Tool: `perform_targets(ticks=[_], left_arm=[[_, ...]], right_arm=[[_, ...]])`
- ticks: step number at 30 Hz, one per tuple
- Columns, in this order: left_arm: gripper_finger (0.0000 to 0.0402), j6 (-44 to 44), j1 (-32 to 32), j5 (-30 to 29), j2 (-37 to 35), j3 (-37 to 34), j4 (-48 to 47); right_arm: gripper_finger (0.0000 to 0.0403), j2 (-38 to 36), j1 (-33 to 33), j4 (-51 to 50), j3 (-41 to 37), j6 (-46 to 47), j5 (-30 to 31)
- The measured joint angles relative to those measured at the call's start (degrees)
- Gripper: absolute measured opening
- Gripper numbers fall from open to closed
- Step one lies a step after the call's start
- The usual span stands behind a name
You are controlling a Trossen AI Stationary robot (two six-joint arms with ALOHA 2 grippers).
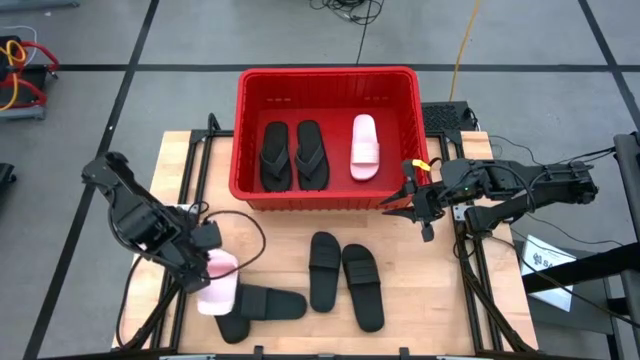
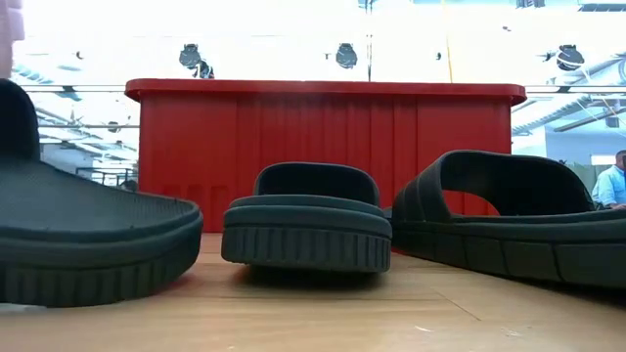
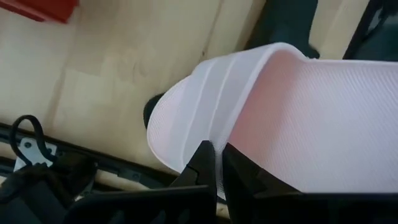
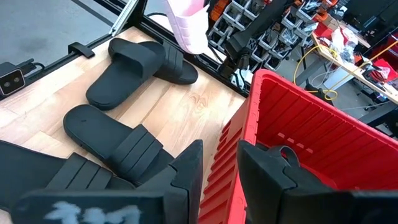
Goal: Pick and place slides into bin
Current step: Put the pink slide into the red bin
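Observation:
My left gripper (image 1: 205,262) is shut on a light pink slide (image 1: 218,284), held above the table's near left part; the slide also shows in the right wrist view (image 4: 186,22). The red bin (image 1: 243,150) at the table's far middle holds two black flip-flops (image 1: 293,155) and another pink slide (image 1: 364,147). Several black slides lie flat on their soles on the wood: a pair (image 1: 344,278) in the middle and others (image 1: 262,305) under the held slide. My right gripper (image 1: 415,203) stands open by the bin's near right corner, holding nothing. My left gripper pinches the pink slide's strap (image 3: 214,149) at its edge between its two fingers, one on the strap's outer face and one on the footbed side. The fingers come from above, pointing steeply down. The slide hangs below them, clear of the table and the black slides.
Black frame rails (image 1: 195,170) run along the table's left and right sides. The bin's near wall (image 2: 323,147) rises behind the black slides (image 2: 308,230). Bare wood lies between the bin and the slides (image 1: 290,235). A person (image 2: 614,181) shows far off in the room.

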Motion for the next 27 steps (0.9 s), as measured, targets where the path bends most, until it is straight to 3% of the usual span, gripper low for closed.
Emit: perform_targets(ticks=[7,27], left_arm=[[0.0001,-2.28,0.50,-8.77,-2.73,0.00,-0.07],[0.0000,2.16,0.31,-19.01,-2.68,0.00,5.53]], right_arm=[[0.0089,0.00,0.00,1.35,0.00,0.00,0.00],[0.0089,0.00,0.00,6.47,0.00,-0.57,-0.02]])
